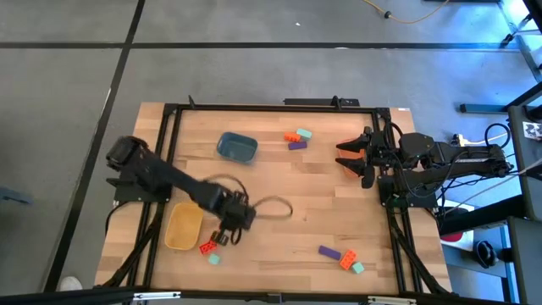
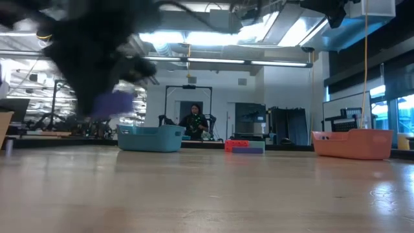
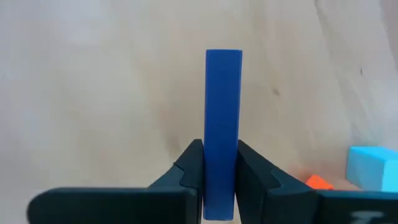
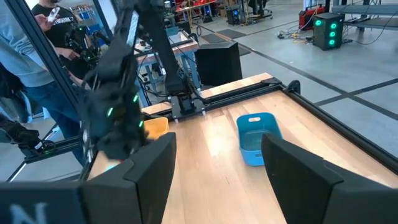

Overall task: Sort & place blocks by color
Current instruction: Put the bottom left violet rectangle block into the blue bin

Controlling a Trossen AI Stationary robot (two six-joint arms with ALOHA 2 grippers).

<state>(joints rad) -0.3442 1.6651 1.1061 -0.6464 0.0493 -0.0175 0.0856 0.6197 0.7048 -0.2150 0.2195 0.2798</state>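
Since the left gripper already pinches the purple block near the yellow tub, it should lift straight, while the right gripper waits spread by the table's edge.

From overhead we are looking straight down on the table; low, level across it. Wrist cameras are looking past their fingers, the left one very near. Overhead's ten-o'clock blue tub is also showing in the right wrist view.
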